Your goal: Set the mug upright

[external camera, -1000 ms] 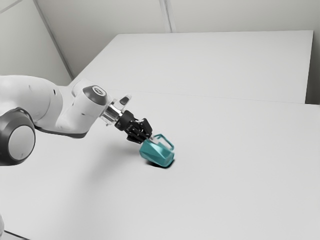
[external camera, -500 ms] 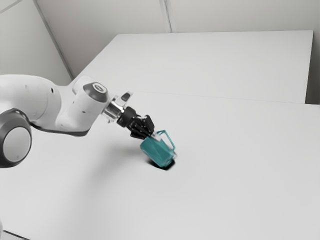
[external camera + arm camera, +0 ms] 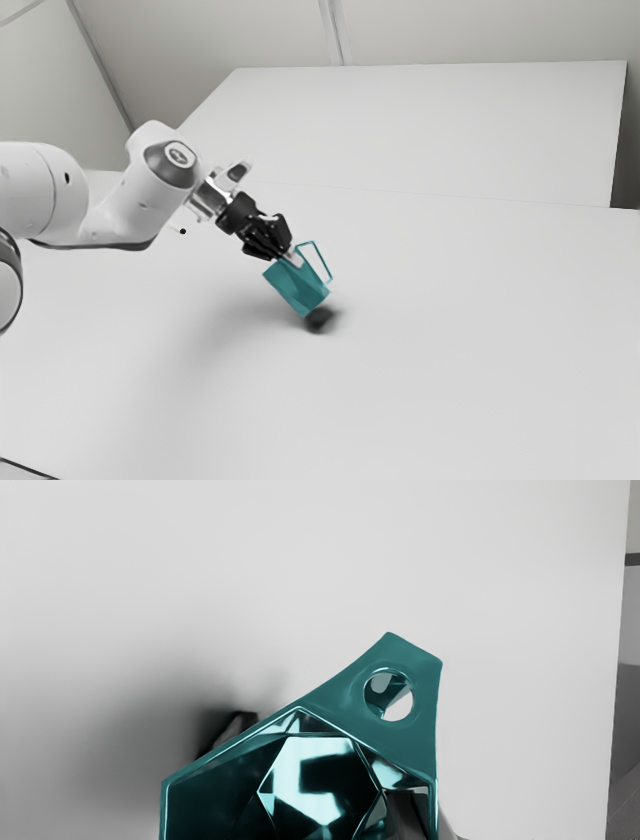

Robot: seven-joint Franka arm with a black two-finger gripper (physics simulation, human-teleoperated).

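Wrist view: mug (image 3: 320, 775) partly cut off, handle (image 3: 425, 695) vis.

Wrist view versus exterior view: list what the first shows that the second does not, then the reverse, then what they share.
Wrist view: the inside of the mug, down to its faceted bottom, and the round opening through its handle.

Exterior view: the white arm, the black end effector closed on the mug, and the mug's outer side, tilted rather than upright.

Both: the teal mug with its handle, the pale table and the mug's dark shadow.
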